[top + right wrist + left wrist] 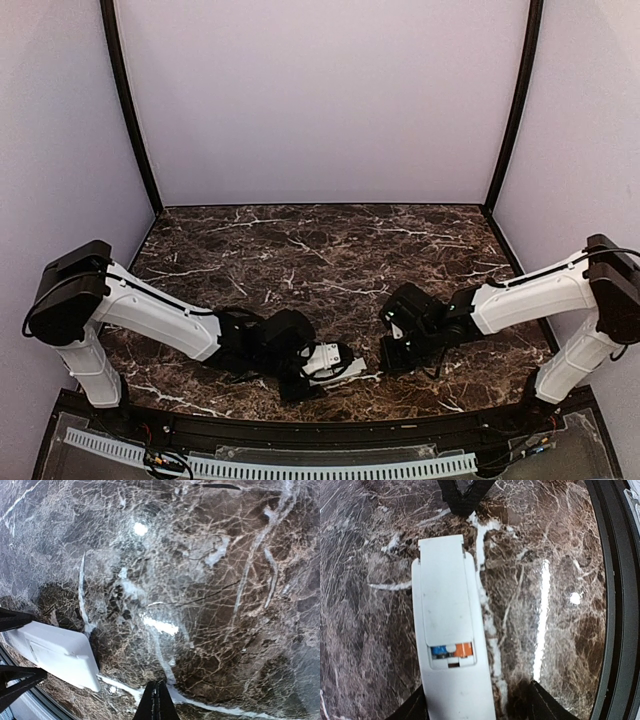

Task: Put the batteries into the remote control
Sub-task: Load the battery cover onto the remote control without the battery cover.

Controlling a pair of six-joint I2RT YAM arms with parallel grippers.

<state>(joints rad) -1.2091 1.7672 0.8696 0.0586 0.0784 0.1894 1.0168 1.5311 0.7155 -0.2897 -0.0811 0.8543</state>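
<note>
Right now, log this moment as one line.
remote: back up, cover part-shut | batteries: both seated | left pincer: open astride remote | right pincer: shut, empty

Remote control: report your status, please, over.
Left gripper open, astride remote control. Right gripper shut, empty. Batteries inside, cover not fully closed. Nothing in the way.

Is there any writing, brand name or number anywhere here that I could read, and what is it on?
No text can be read in any view.
remote control: plain white back faces up, with no print visible.
batteries: only blue and orange slivers show past the cover; any print is too blurred to read.
table: only marble veining, no signs or labels.
</note>
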